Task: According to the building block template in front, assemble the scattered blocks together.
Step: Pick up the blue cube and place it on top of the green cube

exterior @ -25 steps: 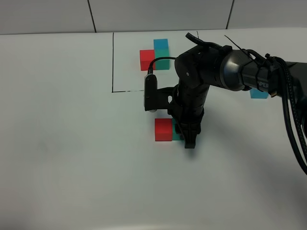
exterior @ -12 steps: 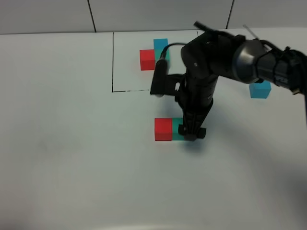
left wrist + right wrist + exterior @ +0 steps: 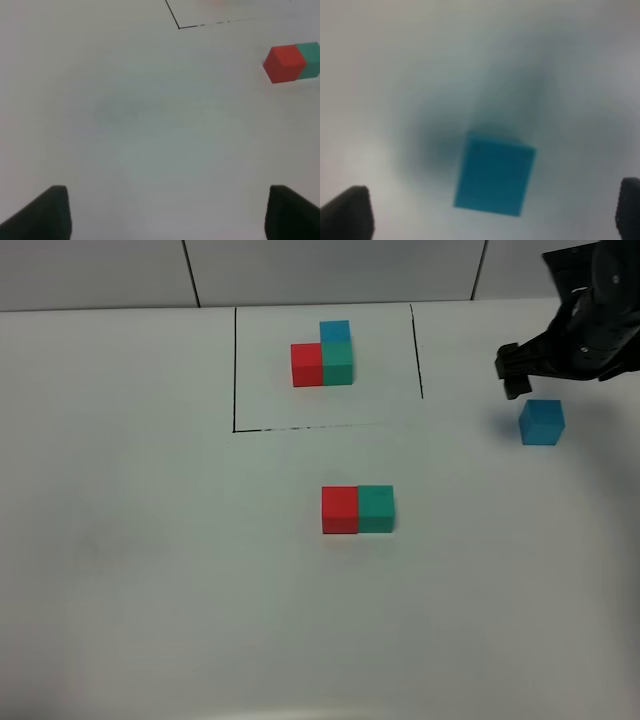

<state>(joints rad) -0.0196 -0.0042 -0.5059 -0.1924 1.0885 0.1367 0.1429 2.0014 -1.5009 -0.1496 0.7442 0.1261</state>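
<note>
Your right pincer (image 3: 513,372) hangs wide and empty at upper right, just beside the blue cube (image 3: 541,422). Centre it over the cube, square to its faces, before you close. The red cube (image 3: 340,510) and teal cube (image 3: 376,509) touch mid-frame; the template (image 3: 324,354) sits top centre. Your left pincer (image 3: 170,215) is wide. The tabletop (image 3: 150,590) is white and matte, with a tiled wall (image 3: 100,270) behind.

Left claw (image 3: 167,215) wide apart, empty; right claw (image 3: 487,212) likewise wide, empty

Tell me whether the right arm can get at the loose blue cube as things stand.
Probably yes. The right gripper is open near the blue cube, its wrist view shows the cube between the fingertips, and no other block stands beside it.
</note>
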